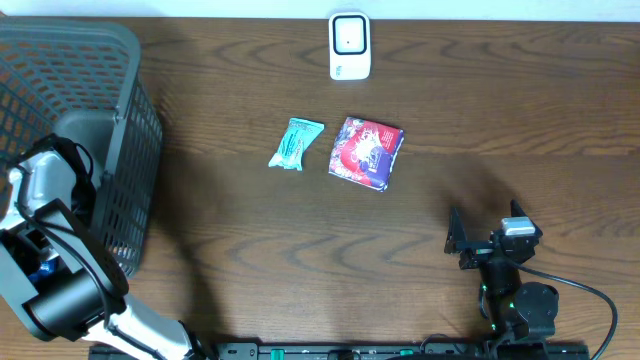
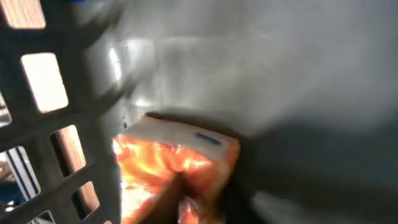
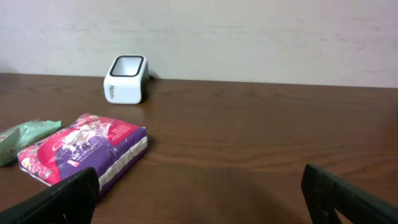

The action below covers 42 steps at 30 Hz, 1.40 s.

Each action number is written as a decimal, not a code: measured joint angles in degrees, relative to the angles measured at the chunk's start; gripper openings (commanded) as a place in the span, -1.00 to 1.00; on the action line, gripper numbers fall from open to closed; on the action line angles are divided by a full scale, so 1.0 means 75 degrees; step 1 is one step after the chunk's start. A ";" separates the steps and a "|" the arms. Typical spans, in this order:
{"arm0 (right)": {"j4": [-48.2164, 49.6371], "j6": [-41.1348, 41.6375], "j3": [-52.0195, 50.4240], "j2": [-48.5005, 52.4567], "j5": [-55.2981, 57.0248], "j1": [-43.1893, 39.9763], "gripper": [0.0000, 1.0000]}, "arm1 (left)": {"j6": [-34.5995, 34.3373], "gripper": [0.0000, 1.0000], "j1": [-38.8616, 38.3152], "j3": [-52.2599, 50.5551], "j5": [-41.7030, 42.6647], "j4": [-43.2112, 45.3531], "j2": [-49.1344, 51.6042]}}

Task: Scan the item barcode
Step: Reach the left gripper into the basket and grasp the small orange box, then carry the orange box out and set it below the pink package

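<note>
Reaching into basket (image 1: 140,130), left arm (image 1: 60,295) is nearer; orange packet (image 2: 174,162) lying on basket floor by wall, right at left jaws, grip unclear, blurred. Right jaws wide open, empty, well apart. Scanner (image 1: 349,45) at surface's far edge.

Dark grey plastic basket (image 1: 135,150) sits at 9 o'clock in the overhead shot, with lattice sides and a solid floor, and it runs off the left edge. It's standing on a dark wood-grain table (image 1: 300,250). Pale wall (image 1: 200,8) along 12 o'clock, plain and a bit mottled.
</note>
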 measured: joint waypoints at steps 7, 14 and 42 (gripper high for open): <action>0.0000 0.0000 0.0000 0.0000 0.0000 0.0000 0.98 | 0.0125 -0.87 0.0000 0.0152 -0.0064 -0.0303 -0.0079; 0.0000 0.0000 0.0000 0.0000 0.0000 0.0000 0.99 | 0.0163 -0.85 0.0006 0.1661 0.0111 -0.1154 -0.0463; 0.0000 0.0000 0.0000 0.0000 0.0003 0.0000 0.98 | 0.2935 -0.85 -0.6248 0.3005 0.3459 0.1052 -0.4401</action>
